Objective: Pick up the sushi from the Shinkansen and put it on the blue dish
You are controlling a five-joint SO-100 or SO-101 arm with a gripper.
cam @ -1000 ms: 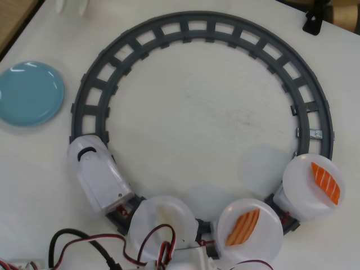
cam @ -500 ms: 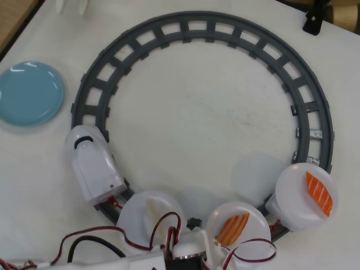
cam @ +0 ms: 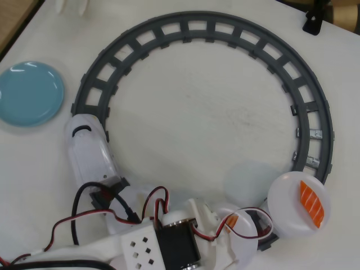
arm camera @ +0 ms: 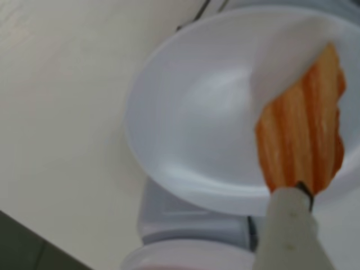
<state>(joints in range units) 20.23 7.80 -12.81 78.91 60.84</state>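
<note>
Reaching from six o'clock overhead, the white arm covers the pale striped salmon nigiri (cam: 232,221) on the white toy train's (cam: 90,154) plate; the glossy light-blue dish (cam: 29,93) waits at ten o'clock. Wrist view: one fingertip (arm camera: 289,199) touches the nigiri (arm camera: 302,135); claw width unclear. Next: close, lift

sushi (arm camera: 304,135) on train plate (arm camera: 214,112), blue dish (cam: 29,93) far left

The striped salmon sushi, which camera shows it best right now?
The wrist view: the sushi fills the frame's right side, stripes clear, on its white plate. The overhead view shows only a small orange sliver; the arm covers the rest.
</note>
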